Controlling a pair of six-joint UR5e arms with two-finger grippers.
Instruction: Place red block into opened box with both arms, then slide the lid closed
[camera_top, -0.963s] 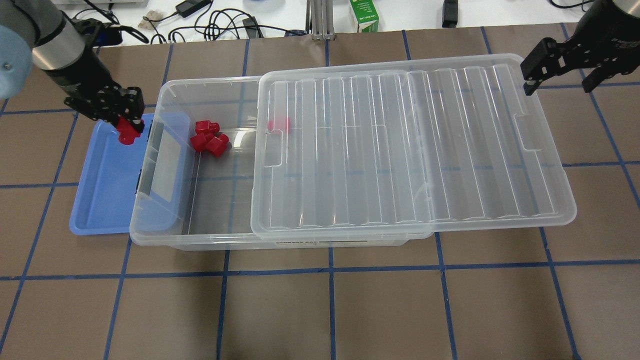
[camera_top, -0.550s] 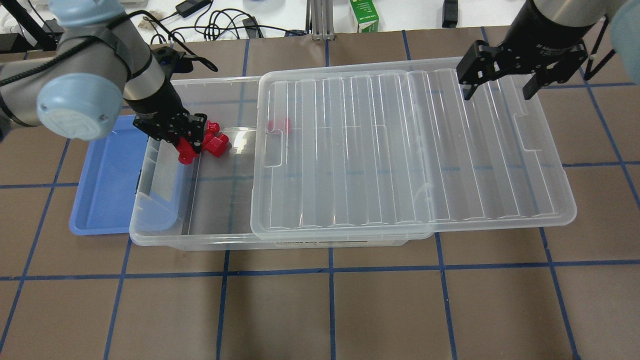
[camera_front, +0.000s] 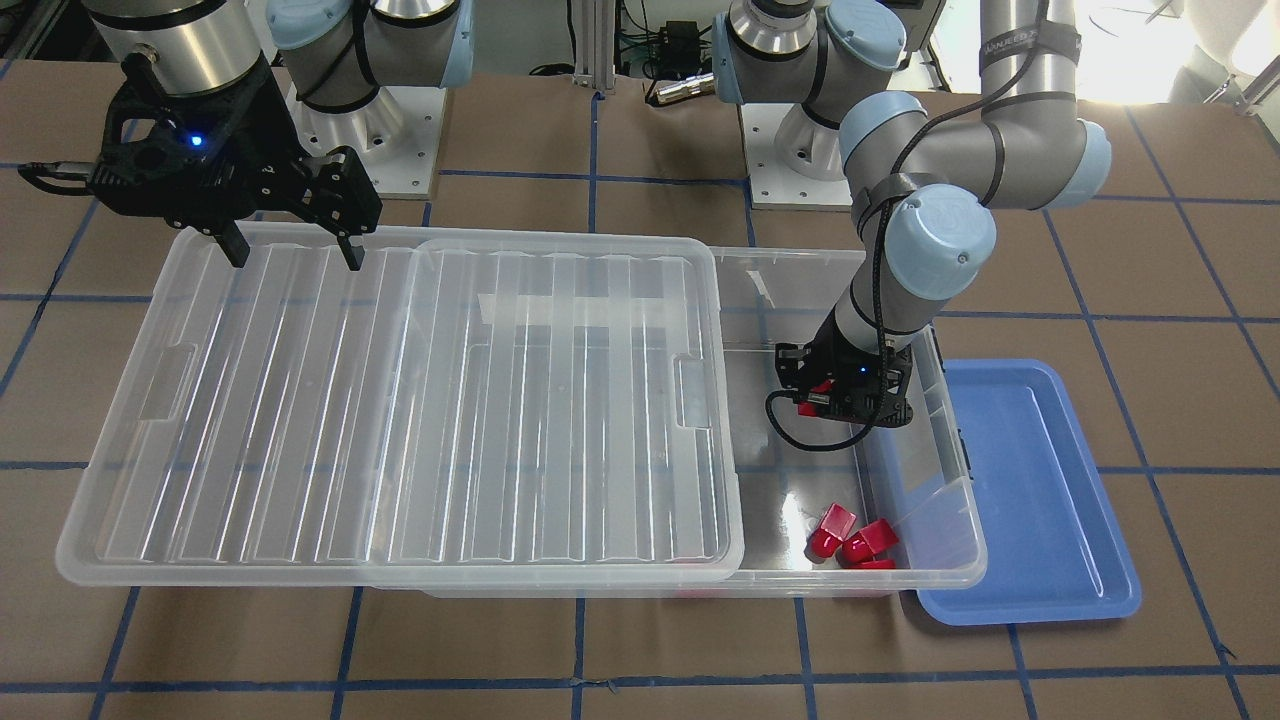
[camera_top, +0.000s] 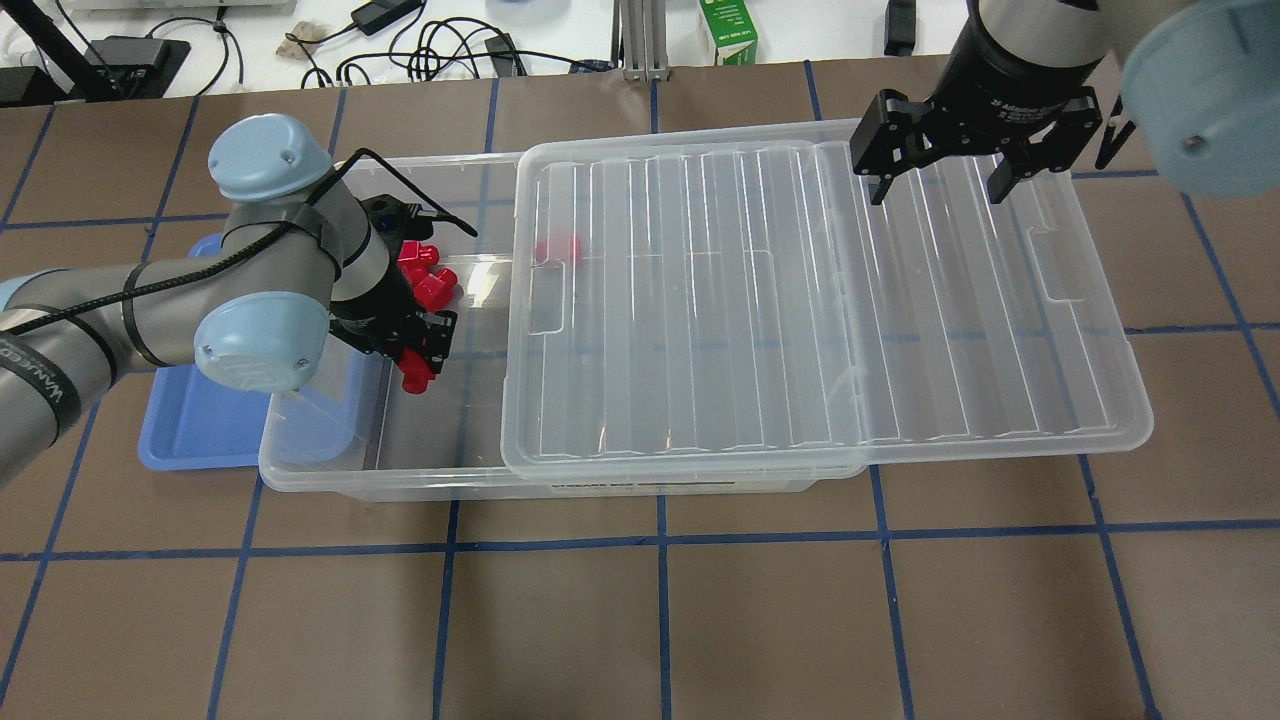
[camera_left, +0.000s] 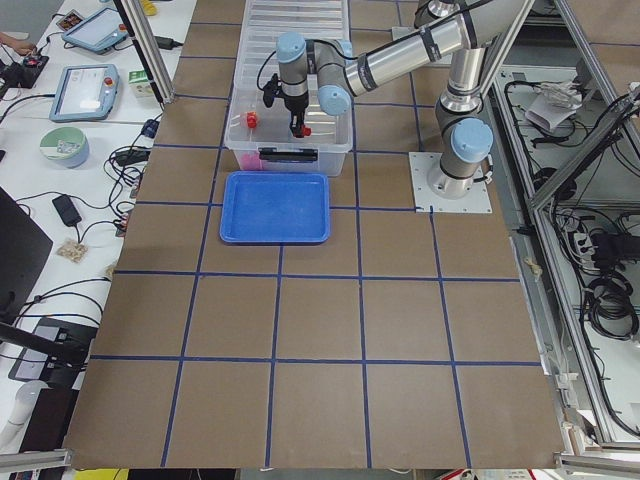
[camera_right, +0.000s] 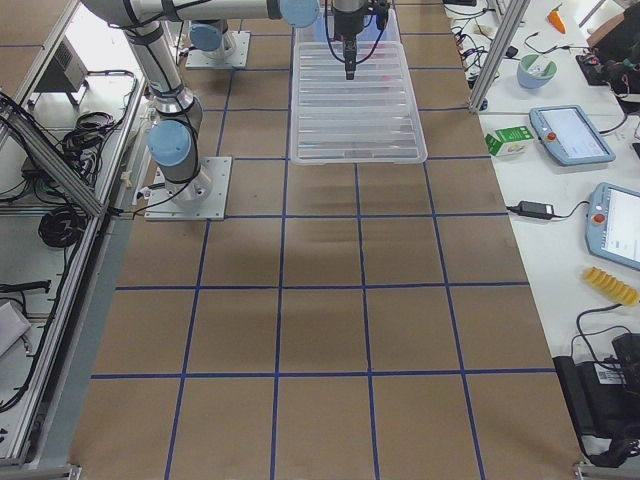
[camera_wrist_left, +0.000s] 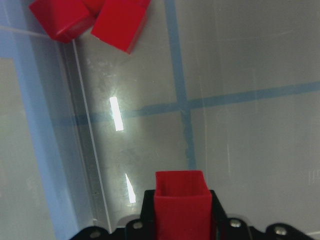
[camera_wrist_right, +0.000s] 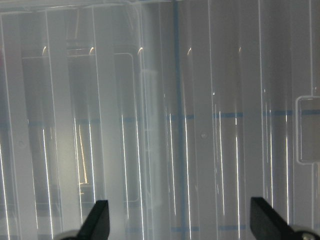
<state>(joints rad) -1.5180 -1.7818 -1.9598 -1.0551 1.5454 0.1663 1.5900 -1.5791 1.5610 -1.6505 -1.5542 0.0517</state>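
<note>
My left gripper (camera_top: 415, 362) is shut on the red block (camera_top: 411, 375) and hangs inside the uncovered left end of the clear box (camera_top: 300, 468). The wrist view shows the red block (camera_wrist_left: 181, 200) pinched between the jaws, above the box floor. From the front, that gripper (camera_front: 838, 398) sits low within the box (camera_front: 962, 560). The ribbed clear lid (camera_top: 800, 300) is slid to the right and overhangs the box's right end. My right gripper (camera_top: 938, 188) is open above the lid's far right part; its fingertips (camera_wrist_right: 97, 220) frame the lid (camera_wrist_right: 180, 125).
Several other red pieces (camera_top: 425, 275) lie in the box near its far wall, and one more (camera_top: 557, 250) shows through the lid. A blue tray (camera_top: 190, 435) lies left of the box. Cables and a green carton (camera_top: 727, 30) sit beyond the table's far edge.
My left gripper carried the red block from over the blue tray, across the box's end wall, into the uncovered part of the box. My right gripper moved left over the lid.
</note>
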